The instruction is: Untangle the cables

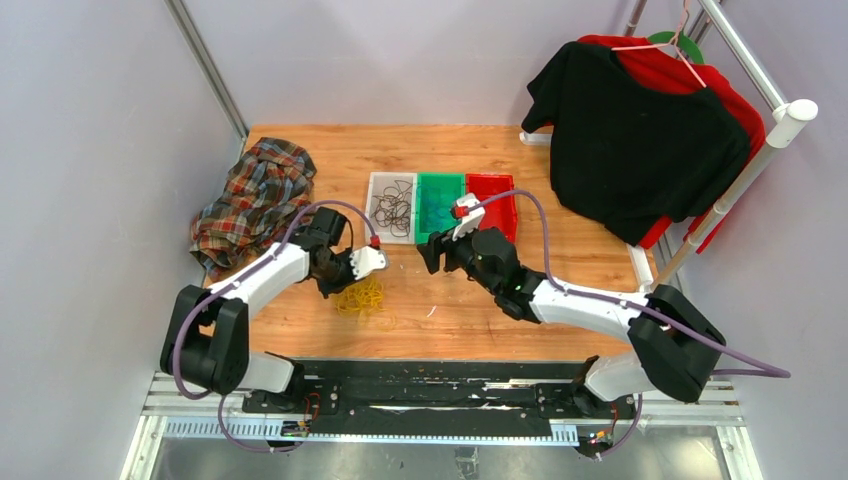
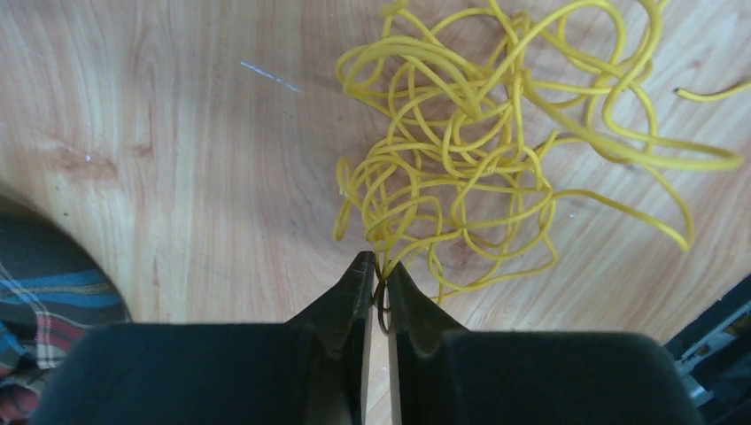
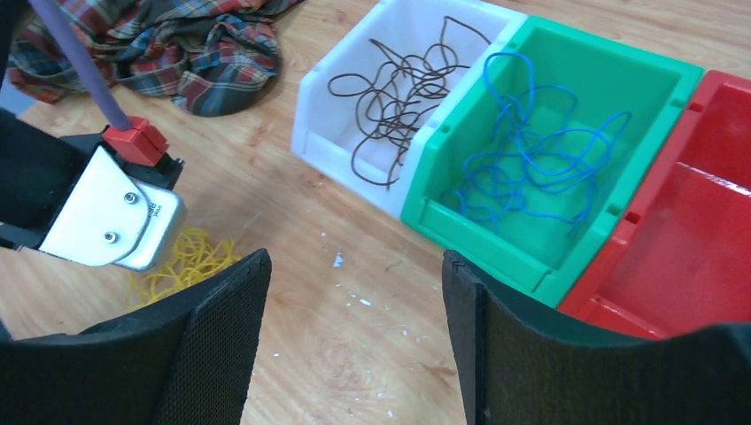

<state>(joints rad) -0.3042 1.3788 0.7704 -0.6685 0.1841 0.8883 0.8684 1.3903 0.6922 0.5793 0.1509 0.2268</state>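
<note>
A tangle of yellow cables (image 1: 362,296) lies on the wooden table; it fills the left wrist view (image 2: 496,150) and shows in the right wrist view (image 3: 181,261). My left gripper (image 2: 377,270) is shut on a strand at the near edge of the tangle, over it in the top view (image 1: 345,283). Dark brown cables (image 3: 398,88) lie in the white bin (image 1: 391,208). Blue cables (image 3: 531,155) lie in the green bin (image 1: 440,205). My right gripper (image 3: 354,266) is open and empty above bare table, in front of the bins (image 1: 432,252).
A red bin (image 1: 492,200) stands right of the green one and looks empty (image 3: 700,221). A plaid cloth (image 1: 252,200) lies at the table's left. Black and red shirts (image 1: 640,130) hang on a rack at the right back.
</note>
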